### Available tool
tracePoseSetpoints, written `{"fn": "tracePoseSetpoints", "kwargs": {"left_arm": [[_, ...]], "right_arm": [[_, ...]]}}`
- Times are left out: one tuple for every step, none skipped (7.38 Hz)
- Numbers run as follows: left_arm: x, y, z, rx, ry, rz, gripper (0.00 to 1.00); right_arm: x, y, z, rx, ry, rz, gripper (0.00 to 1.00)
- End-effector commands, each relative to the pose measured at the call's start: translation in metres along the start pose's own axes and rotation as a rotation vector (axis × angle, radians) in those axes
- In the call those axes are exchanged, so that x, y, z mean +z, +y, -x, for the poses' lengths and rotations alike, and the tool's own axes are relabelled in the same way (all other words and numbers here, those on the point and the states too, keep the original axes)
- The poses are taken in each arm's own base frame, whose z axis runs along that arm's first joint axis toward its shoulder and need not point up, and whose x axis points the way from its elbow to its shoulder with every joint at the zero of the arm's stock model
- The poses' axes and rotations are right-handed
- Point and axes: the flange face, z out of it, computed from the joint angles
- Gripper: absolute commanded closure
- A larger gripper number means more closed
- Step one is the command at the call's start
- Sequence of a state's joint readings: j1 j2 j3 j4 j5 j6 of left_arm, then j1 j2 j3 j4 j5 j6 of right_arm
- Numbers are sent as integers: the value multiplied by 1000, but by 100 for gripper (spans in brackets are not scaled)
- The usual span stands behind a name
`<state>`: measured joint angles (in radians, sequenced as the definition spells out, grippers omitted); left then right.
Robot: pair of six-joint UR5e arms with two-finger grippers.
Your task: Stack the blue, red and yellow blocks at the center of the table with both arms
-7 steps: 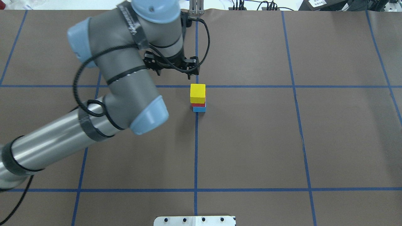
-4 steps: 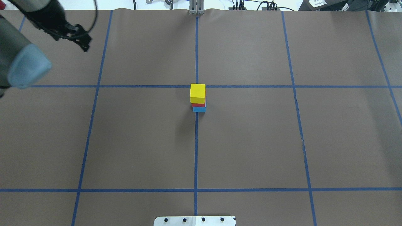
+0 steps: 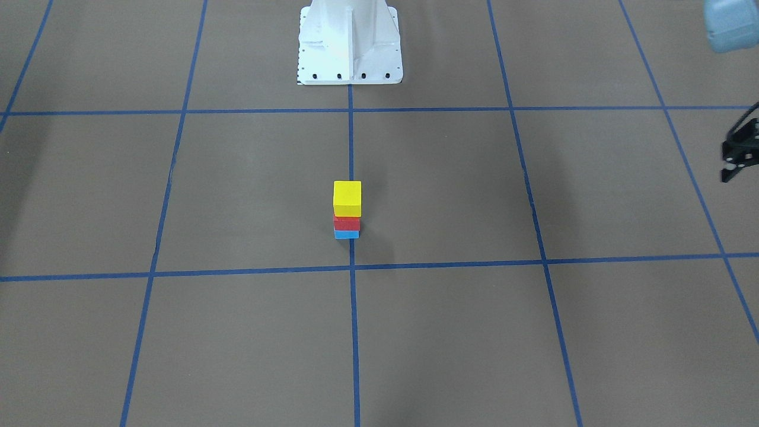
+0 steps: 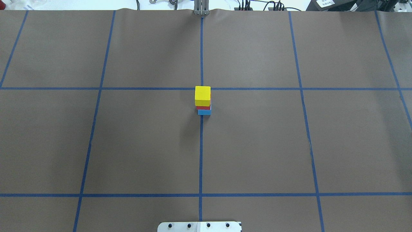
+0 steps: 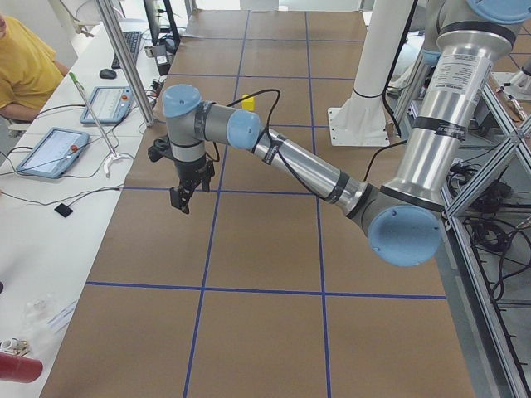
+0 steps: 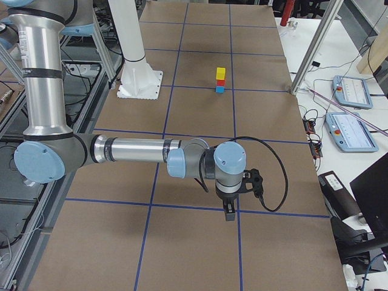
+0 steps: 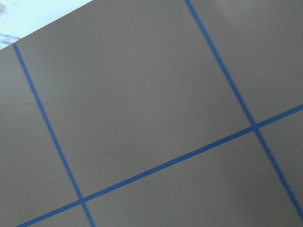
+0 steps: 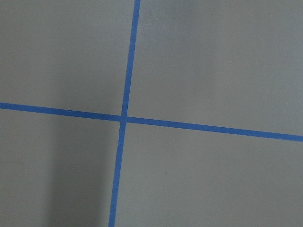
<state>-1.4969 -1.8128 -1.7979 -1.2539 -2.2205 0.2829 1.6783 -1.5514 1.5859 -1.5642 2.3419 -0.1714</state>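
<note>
The yellow block [image 4: 202, 95] sits on the red block [image 4: 203, 107], which sits on the blue block [image 4: 204, 112], as one stack at the table's centre. The stack also shows in the front-facing view [image 3: 347, 198] and the exterior right view [image 6: 220, 74]. No gripper touches it. My left gripper [image 3: 735, 160] is cut off by that view's right edge, far from the stack, and hangs over the table in the exterior left view [image 5: 180, 202]. It is open and empty. My right gripper [image 6: 230, 212] shows only in the exterior right view, far from the stack. I cannot tell its state.
Blue tape lines [image 4: 201, 145] divide the brown table cover into squares. The white robot base [image 3: 350, 41] stands at the robot's edge. Tablets [image 5: 51, 151] and a seated person [image 5: 21, 66] are at the operators' desk beyond the table.
My left arm has pulled back from beside the stack, swung to the left and left the overhead view. The stack has not moved.
</note>
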Motion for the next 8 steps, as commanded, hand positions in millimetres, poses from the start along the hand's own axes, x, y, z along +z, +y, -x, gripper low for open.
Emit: {"fn": "tracePoseSetpoints", "kwargs": {"left_arm": [[41,77,50,-84,13,62,0],[47,89,61,-111,18,53,0],[59,112,64,-143,104,9,0],[66,124,63,-221,135,-6,0],[69,140,57,-327,146,3,0],[71,146,56,-339,149,3,0],[71,147,57,-332,142,-5,0],[88,145,71,-364,138,27,0]], "right_arm": [[-8,9,-6,-16,-18,-18,0],[-10,8,-5,-7,-19,-7,0],[-7,10,-7,-5,-12,-1,0],[-3,16,-10,2,-7,9,0],[-2,21,-10,4,-7,11,0],[-1,25,-10,6,-7,13,0],[3,32,-12,10,-10,17,0],[4,34,-13,11,-10,18,0]]}}
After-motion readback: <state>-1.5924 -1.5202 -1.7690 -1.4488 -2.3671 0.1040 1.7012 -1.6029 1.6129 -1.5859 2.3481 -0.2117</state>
